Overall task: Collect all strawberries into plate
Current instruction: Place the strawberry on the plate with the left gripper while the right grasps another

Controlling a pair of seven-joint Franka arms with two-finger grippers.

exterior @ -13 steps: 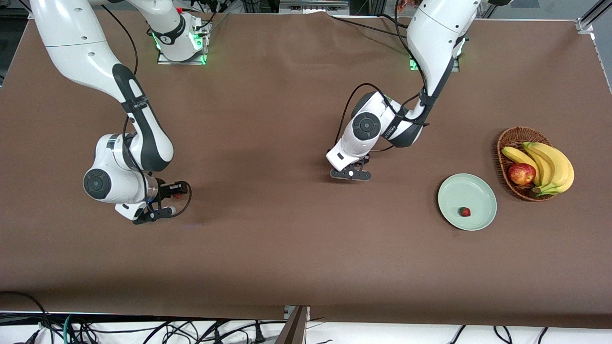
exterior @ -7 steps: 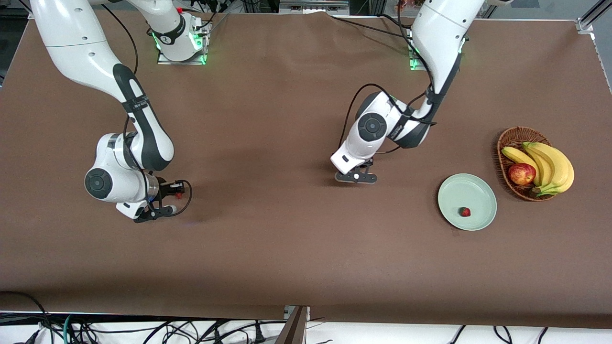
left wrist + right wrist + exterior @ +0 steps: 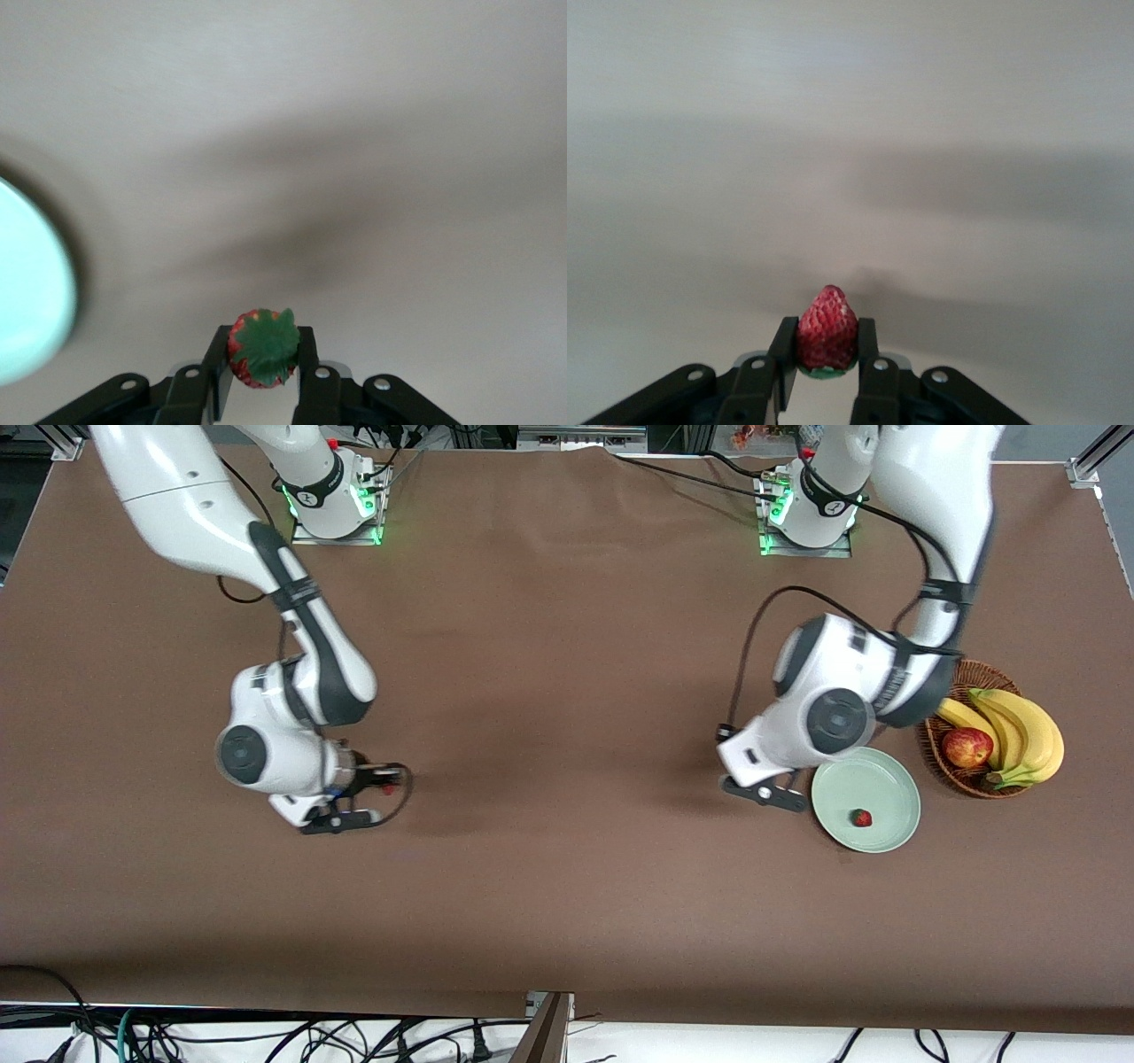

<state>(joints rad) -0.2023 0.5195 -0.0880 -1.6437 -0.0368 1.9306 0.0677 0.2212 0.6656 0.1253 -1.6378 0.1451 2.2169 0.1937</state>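
Note:
My left gripper [image 3: 263, 343] is shut on a strawberry [image 3: 263, 348], its green leafy top facing the wrist camera. In the front view the left gripper [image 3: 772, 790] hangs over the table just beside the rim of the pale green plate [image 3: 873, 779], whose edge [image 3: 22, 292] also shows in the left wrist view. One strawberry [image 3: 860, 817] lies in the plate. My right gripper [image 3: 827, 338] is shut on another strawberry [image 3: 827, 329], red tip outward. In the front view the right gripper [image 3: 376, 786] is over bare table toward the right arm's end.
A brown wicker basket [image 3: 952, 677] with bananas [image 3: 1019, 731] and a red apple [image 3: 967, 747] stands beside the plate, toward the left arm's end. Brown cloth covers the table. Cables hang along the table's front edge.
Both grippers closed on their strawberries. The left arm swung from the table's middle to the plate's rim. The right arm shifted a little toward the left arm's end.

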